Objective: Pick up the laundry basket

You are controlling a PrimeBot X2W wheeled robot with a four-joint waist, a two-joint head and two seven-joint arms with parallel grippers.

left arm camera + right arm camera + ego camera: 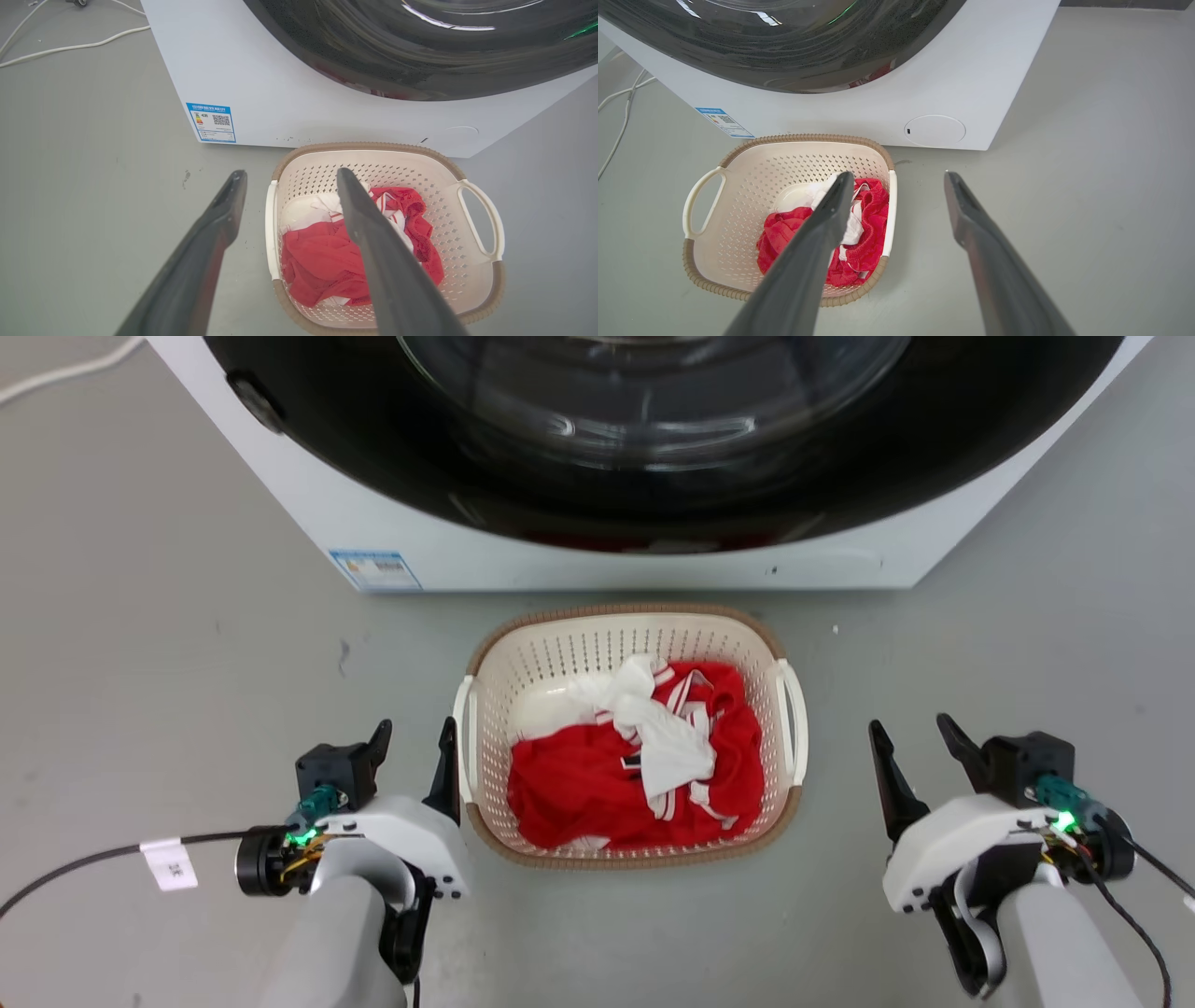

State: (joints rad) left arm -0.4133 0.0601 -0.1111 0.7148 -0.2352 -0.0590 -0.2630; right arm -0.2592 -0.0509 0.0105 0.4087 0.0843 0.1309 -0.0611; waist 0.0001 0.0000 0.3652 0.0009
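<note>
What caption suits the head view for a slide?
The left gripper and right gripper, both open, flank a laundry basket of red and white clothes on the floor before a washing machine.

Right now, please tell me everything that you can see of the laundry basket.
The laundry basket is cream-white perforated plastic, rounded-rectangular, with a brown woven-look rim and a white handle on each side. It stands upright on the grey floor just before the washing machine, holding crumpled red and white clothes. The open left hand is close by its left handle; contact cannot be told. The open right hand is apart.
</note>
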